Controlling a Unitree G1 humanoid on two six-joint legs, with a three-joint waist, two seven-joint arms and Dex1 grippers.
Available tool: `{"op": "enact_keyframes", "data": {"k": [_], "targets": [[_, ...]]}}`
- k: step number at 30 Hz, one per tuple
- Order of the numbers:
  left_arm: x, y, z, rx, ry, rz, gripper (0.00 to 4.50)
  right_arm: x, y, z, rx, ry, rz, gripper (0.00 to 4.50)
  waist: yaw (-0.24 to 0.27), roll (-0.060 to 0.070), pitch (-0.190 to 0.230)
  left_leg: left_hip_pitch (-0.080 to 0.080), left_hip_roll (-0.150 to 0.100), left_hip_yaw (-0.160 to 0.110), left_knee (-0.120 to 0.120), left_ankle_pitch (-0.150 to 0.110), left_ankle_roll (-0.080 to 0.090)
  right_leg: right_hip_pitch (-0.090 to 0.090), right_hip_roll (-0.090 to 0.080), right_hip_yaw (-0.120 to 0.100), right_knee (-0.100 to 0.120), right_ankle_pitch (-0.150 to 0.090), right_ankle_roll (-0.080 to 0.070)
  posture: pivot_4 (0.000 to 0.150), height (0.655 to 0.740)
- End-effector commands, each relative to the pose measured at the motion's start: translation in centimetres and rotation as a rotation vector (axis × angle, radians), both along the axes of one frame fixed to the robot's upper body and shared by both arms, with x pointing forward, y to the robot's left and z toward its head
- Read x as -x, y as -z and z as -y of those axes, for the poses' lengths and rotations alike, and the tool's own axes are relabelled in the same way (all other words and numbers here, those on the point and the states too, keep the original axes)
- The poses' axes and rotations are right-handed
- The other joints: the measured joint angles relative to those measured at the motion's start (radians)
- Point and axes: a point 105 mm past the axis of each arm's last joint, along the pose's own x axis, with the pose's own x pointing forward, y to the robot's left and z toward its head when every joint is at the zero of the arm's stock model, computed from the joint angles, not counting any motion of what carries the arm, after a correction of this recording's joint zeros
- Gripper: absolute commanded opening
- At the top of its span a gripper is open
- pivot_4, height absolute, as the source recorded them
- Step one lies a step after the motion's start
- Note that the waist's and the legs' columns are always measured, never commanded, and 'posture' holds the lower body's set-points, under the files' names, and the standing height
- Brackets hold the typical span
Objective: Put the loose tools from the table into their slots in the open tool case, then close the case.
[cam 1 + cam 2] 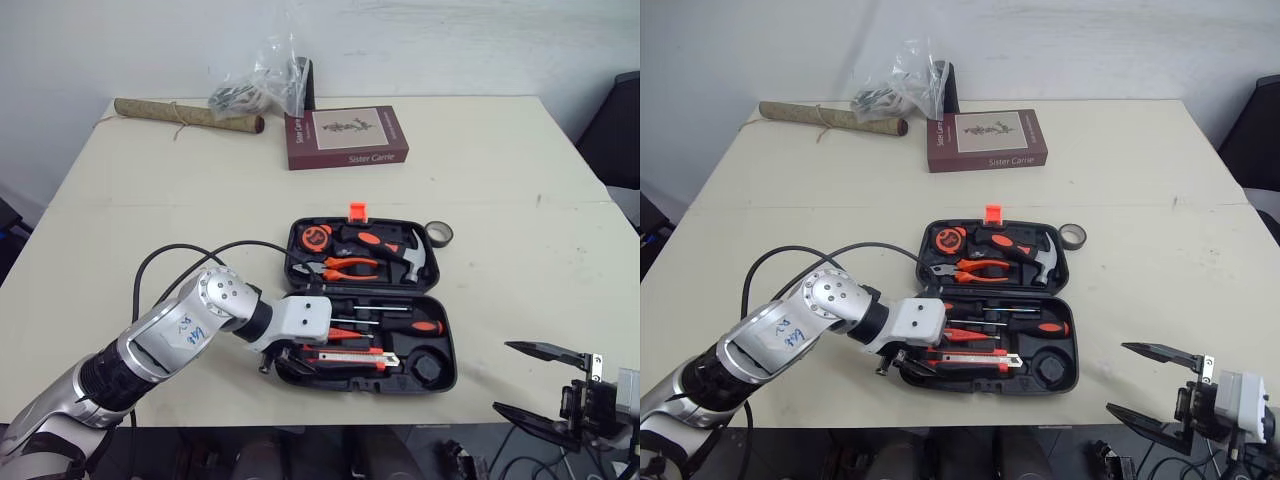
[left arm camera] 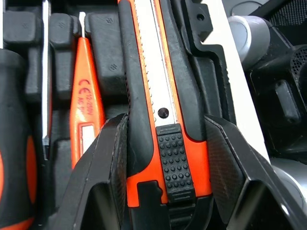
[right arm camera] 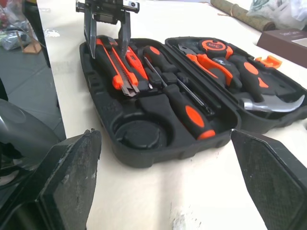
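Left hand (image 2: 166, 129) is clamped across the utility knife (image 2: 153, 72), which lies along the near row of the tool case (image 1: 445, 375), bottom centre of the head view. The trick, I'd say: press it flat into its slot before letting go. Right hand (image 1: 505, 377) hangs wide and empty, lower right. The tape roll (image 1: 438, 234) sits on the bench (image 1: 150, 200), touching the case's upper right corner.

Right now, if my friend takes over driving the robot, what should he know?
Left gripper: shut on the utility knife, which lies in its slot in the tool case.
Right gripper: open, empty, right of the case.
Done: hammer, pliers and screwdrivers are seated.
Left: release the knife, move the tape roll from the table into the empty round slot, close the case.
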Motion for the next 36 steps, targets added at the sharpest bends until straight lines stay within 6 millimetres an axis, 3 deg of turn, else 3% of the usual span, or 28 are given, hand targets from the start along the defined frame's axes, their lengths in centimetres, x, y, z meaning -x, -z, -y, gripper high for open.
{"op": "enact_keyframes", "data": {"k": [1, 8, 10, 14, 15, 22, 25, 33, 36], "targets": [[0.3, 0.2, 0.1, -0.014, 0.017, 0.005, 1.60, 0.5, 0.3, 0.3, 0.015, -0.009, 0.026, 4.50, 0.000, 0.000, 0.000, 0.000, 0.000, 0.000, 0.000, 0.000, 0.000, 0.000, 0.000, 0.000, 0.000, 0.000, 0.000, 0.150, 0.7400], [-0.3, 0.6, 1.2, 0.007, -0.006, 0.033, 1.60, 1.0, 1.3, 1.1, 0.018, 0.003, 0.017, 4.50, 0.004, 0.000, 0.000, 0.001, 0.000, 0.000, 0.001, 0.000, 0.000, 0.001, 0.000, 0.000, 0.000, 0.000, 0.000, 0.150, 0.7400], [-0.5, 0.4, 1.6, 0.030, -0.017, 0.045, 2.67, 1.1, 1.6, 1.3, 0.018, 0.005, 0.014, 4.50, 0.009, 0.000, 0.000, 0.001, 0.000, 0.000, 0.001, 0.000, 0.000, 0.001, 0.000, 0.000, 0.001, 0.000, 0.000, 0.150, 0.7400], [-0.4, -0.3, 1.8, 0.068, 0.009, 0.073, 4.27, 1.1, 1.8, 1.3, 0.014, 0.003, 0.008, 4.50, 0.019, 0.000, 0.000, 0.001, 0.000, 0.000, 0.002, 0.000, 0.001, 0.001, -0.001, 0.001, 0.001, 0.000, 0.000, 0.150, 0.7400], [-0.3, -0.8, 1.8, 0.099, 0.019, 0.073, 4.47, 1.1, 1.8, 1.3, 0.014, 0.003, 0.007, 4.50, 0.019, 0.000, 0.000, 0.001, 0.000, 0.000, 0.002, 0.000, 0.001, 0.001, 0.000, 0.000, 0.001, 0.000, 0.000, 0.150, 0.7400], [0.7, -3.9, 1.7, 0.407, 0.136, 0.125, 4.47, 1.0, 2.0, 1.2, 0.009, 0.005, -0.005, 4.50, 0.021, 0.001, 0.000, 0.001, 0.000, 0.000, 0.003, 0.000, 0.001, 0.000, -0.001, 0.000, 0.002, 0.000, 0.000, 0.150, 0.7400], [0.8, -4.3, 1.8, 0.549, 0.133, 0.089, 3.67, 0.9, 2.2, 1.1, 0.004, 0.007, -0.010, 4.50, 0.023, 0.001, -0.001, 0.001, 0.000, 0.000, 0.004, 0.000, 0.001, 0.001, -0.001, 0.000, 0.003, 0.000, 0.000, 0.150, 0.7400], [0.5, -0.9, 3.2, 0.554, 0.143, 0.081, 0.04, 0.7, 2.2, 1.2, 0.007, 0.025, -0.011, 4.50, 0.023, 0.002, -0.001, 0.001, 0.000, 0.000, 0.005, -0.001, 0.002, 0.001, -0.001, 0.000, 0.003, 0.000, 0.000, 0.150, 0.7400], [0.1, 0.4, 3.5, 0.510, 0.129, 0.083, 0.04, 0.5, 1.8, 1.1, 0.011, 0.026, -0.006, 4.50, 0.022, 0.002, -0.001, 0.001, 0.000, 0.000, 0.005, -0.001, 0.002, 0.001, -0.001, 0.000, 0.003, 0.000, 0.000, 0.150, 0.7400]]}}
